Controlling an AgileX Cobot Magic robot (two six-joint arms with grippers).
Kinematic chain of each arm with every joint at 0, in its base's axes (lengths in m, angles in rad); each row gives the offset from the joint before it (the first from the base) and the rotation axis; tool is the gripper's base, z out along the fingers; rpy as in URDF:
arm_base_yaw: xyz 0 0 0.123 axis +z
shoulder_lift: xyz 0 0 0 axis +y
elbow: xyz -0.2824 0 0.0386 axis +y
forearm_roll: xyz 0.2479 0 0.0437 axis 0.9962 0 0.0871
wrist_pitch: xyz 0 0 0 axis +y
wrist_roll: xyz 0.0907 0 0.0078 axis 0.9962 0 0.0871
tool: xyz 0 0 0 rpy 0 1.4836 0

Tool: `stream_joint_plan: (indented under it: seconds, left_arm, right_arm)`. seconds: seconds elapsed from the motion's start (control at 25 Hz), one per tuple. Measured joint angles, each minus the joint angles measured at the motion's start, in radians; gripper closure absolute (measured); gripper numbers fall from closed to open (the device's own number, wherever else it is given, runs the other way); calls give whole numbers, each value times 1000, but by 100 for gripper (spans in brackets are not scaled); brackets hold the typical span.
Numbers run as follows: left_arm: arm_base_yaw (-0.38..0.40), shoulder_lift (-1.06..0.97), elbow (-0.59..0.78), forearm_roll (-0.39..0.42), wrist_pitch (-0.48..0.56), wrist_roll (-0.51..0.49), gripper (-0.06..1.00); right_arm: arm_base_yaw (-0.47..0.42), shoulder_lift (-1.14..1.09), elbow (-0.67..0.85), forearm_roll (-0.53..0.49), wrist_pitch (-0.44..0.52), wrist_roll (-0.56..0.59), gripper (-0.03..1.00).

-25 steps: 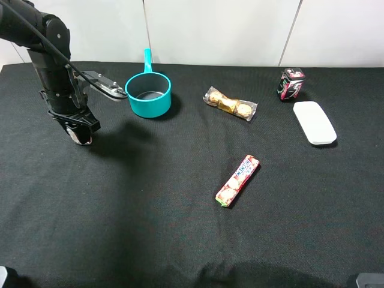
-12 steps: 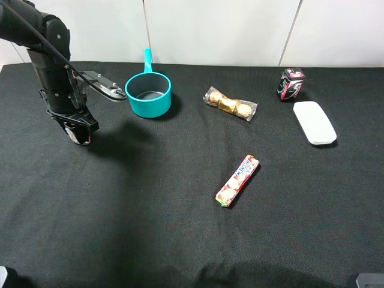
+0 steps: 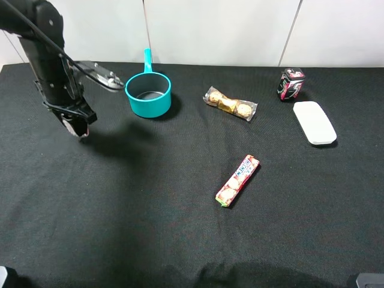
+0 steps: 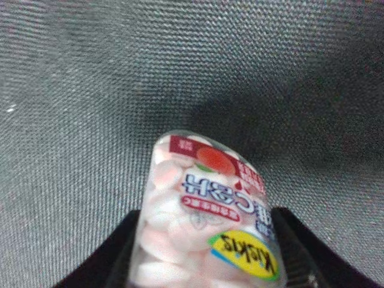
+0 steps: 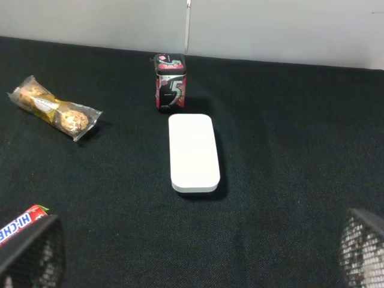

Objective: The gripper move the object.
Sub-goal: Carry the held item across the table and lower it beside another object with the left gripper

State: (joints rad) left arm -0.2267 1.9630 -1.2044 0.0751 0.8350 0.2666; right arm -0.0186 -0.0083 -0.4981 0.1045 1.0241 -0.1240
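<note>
My left gripper [image 3: 77, 125] hangs off the black arm at the far left, above the black cloth [image 3: 150, 228]. It is shut on the small clear bottle of pink-white candies [image 3: 78, 131], which shows as a pale tip between the jaws. In the left wrist view the bottle [image 4: 198, 204] fills the gap between the two black fingers [image 4: 127, 243] of the left gripper [image 4: 210, 255], label up, held off the cloth. Its cap is hidden. In the right wrist view my right gripper [image 5: 195, 264] is open and empty, high over the cloth, with its mesh-padded fingers [image 5: 30, 252] wide apart.
A teal saucepan [image 3: 147, 93] stands just right of the left arm. A gold chocolate pack [image 3: 230, 104], a dark pink-patterned can [image 3: 291, 83] and a white flat case [image 3: 314, 122] lie at the back right. A long red candy roll [image 3: 237, 180] lies mid-table.
My left gripper has risen and shifted slightly back and left with the bottle in it. Nothing else has moved.
</note>
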Motion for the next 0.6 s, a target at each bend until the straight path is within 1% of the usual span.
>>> stream_joint_plan:
  seconds: [0.2, 0.44, 0.6]
  left_arm:
    - [0, -37, -13, -11, 61, -12, 45]
    - [-1, -73, -34, -45, 126, -27, 45]
    - [-24, -73, -66, -45, 183, -49, 45]
  right_arm:
    - [0, 0, 0, 0, 0, 0, 27]
    - [0, 0, 0, 0, 0, 0, 27]
    - [0, 0, 0, 0, 0, 0, 27]
